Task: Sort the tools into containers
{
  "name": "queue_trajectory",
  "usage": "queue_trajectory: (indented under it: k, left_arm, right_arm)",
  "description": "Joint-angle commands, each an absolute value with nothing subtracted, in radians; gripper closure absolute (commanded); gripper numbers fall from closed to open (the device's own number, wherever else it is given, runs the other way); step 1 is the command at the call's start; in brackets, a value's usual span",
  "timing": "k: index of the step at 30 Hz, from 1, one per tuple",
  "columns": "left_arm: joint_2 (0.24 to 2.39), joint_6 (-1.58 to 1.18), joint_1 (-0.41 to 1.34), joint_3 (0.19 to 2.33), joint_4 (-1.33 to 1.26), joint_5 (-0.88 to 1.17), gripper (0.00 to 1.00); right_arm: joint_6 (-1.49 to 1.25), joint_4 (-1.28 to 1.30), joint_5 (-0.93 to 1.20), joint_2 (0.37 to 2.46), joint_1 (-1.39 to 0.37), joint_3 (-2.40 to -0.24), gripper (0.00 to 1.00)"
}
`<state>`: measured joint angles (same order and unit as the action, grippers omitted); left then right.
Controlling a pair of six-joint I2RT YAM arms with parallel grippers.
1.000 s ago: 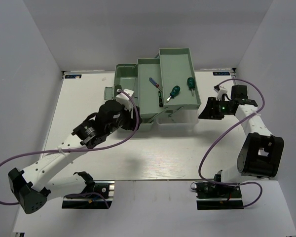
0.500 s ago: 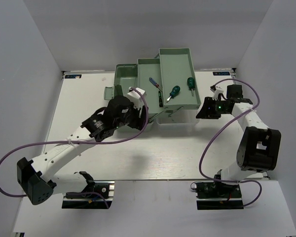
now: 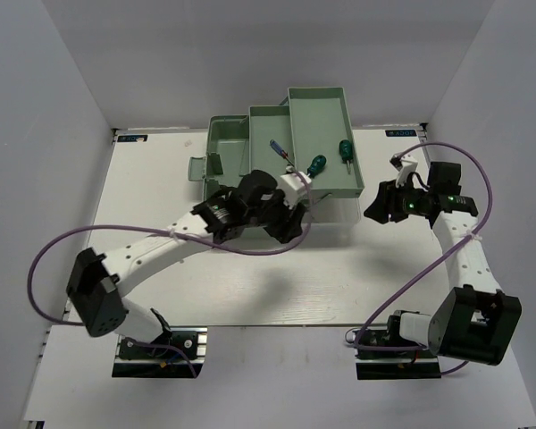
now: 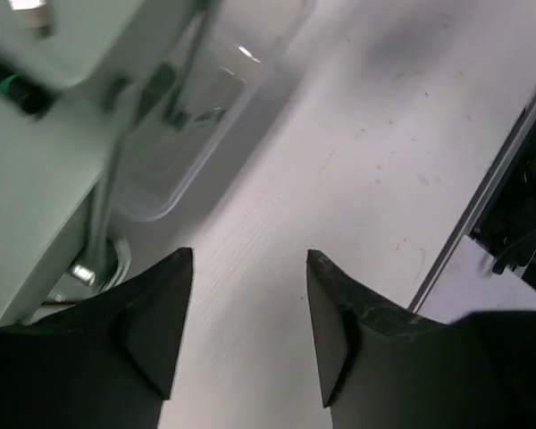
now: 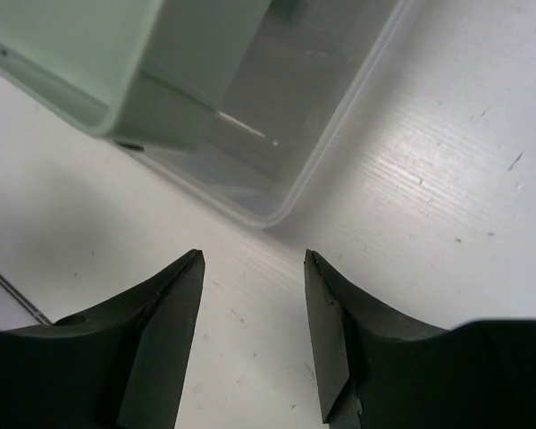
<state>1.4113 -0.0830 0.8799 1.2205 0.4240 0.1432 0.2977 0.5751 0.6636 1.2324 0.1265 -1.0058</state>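
The containers are pale mint-green trays of one opened toolbox point(image 3: 250, 134) at the back middle; its top tray point(image 3: 326, 116) holds two stubby green screwdrivers point(image 3: 315, 164) point(image 3: 345, 149). A slim blue-handled screwdriver point(image 3: 278, 150) lies in the middle tray. My left gripper point(image 3: 292, 229) hangs just in front of the toolbox, open over bare table, nothing between its fingers point(image 4: 165, 304). My right gripper point(image 3: 376, 206) is open just right of the toolbox, empty. The translucent lid point(image 5: 277, 116) and a mint tray point(image 5: 62, 54) lie just ahead of it. The lid point(image 4: 205, 98) also shows in the left wrist view.
White walls close in the table on the left, back and right. Purple cables loop from both arms over the table point(image 3: 250, 286). Two black clamp mounts point(image 3: 156, 353) point(image 3: 397, 353) sit at the near edge. A table edge point(image 4: 482, 206) shows to the right of the left gripper.
My left arm has swung right along the toolbox front, from its left part to its middle, and its jaws have narrowed somewhat. My right arm has drawn back slightly to the right.
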Motion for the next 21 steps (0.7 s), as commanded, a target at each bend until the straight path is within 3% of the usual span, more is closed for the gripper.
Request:
queue_trajectory:
  k: [1, 4, 6, 21]
  left_arm:
    - [1.471, 0.012, 0.926, 1.295, 0.393, 0.215, 0.35]
    - [1.508, 0.064, 0.962, 1.304, 0.368, 0.180, 0.22]
    - [1.545, 0.090, 0.977, 1.313, 0.359, 0.160, 0.19]
    - [1.798, 0.238, 1.065, 1.492, 0.250, 0.072, 0.15]
  right_arm:
    - [0.363, 0.637, 0.704, 1.210, 0.149, -0.989, 0.45]
    - [0.399, 0.667, 0.693, 1.198, 0.167, -1.000, 0.42]
    - [0.420, 0.683, 0.692, 1.200, 0.182, -1.014, 0.42]
    - [0.439, 0.730, 0.721, 1.195, 0.262, -1.077, 0.41]
